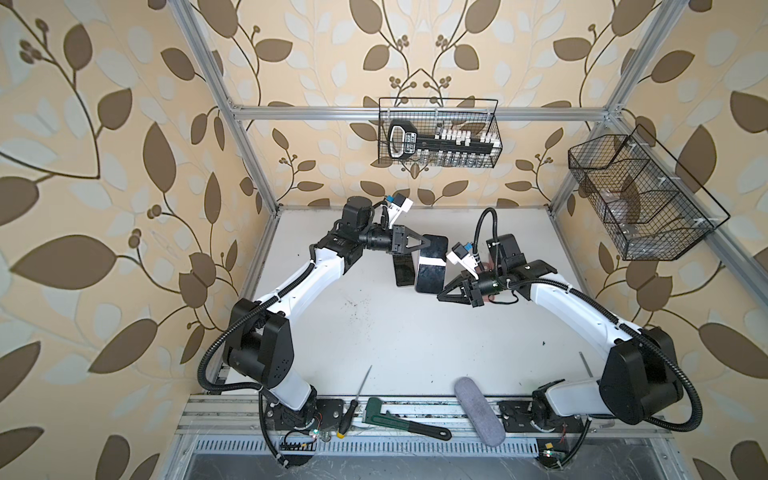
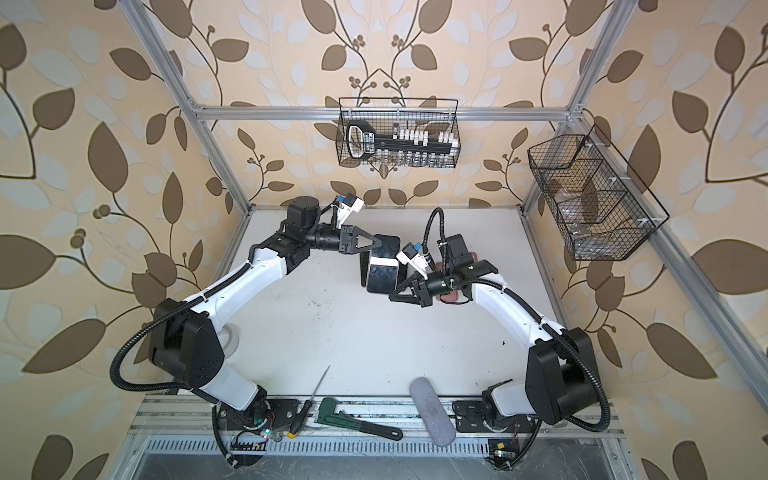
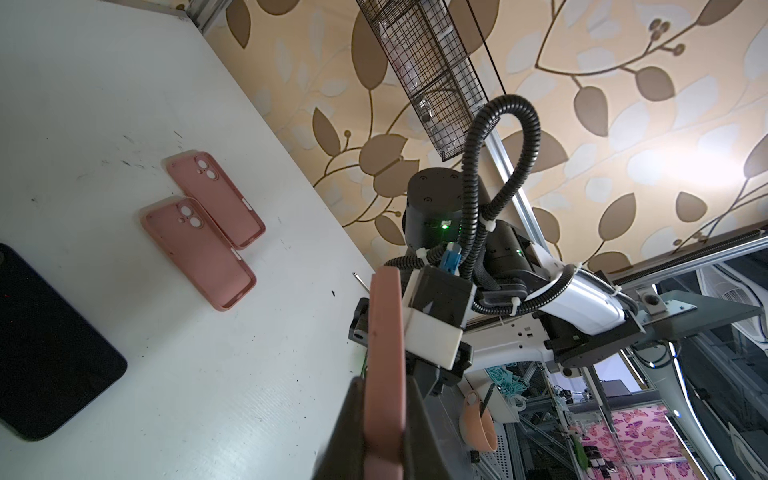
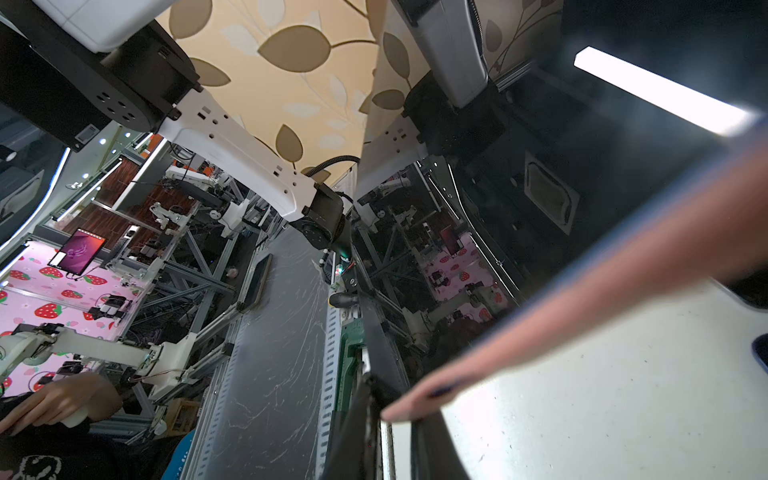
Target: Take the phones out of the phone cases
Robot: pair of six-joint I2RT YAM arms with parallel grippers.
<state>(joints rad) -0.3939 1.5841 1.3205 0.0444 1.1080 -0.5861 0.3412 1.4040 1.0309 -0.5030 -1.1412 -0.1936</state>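
The phone [image 1: 430,272] sits in the pink phone case [image 3: 384,340]. Both are held in the air, tilted, above the white table [image 1: 374,332], toward 12 o'clock from the table's middle in both top views. The glossy screen faces up and mirrors a white stripe.

The left gripper [image 1: 429,246] reaches in from 9 o'clock. Its jaws are clamped tight on the case's 12 o'clock end, and its wrist view shows the pink edge pinched between both fingers.

The right gripper [image 1: 444,291] comes from 3 o'clock to the case's 5 o'clock corner. Its jaws are drawn almost together, and in its wrist view the pink corner tip lies between the fingertips [image 4: 363,411].

A bare phone [image 1: 402,272] lies flat on the table at the held phone's 9 o'clock side, partly under it. A spare case [image 3: 199,253] and a second spare case [image 3: 220,199], both empty and pink, lie touching on the table at 3 o'clock, mostly hidden beneath the right arm in the top views.
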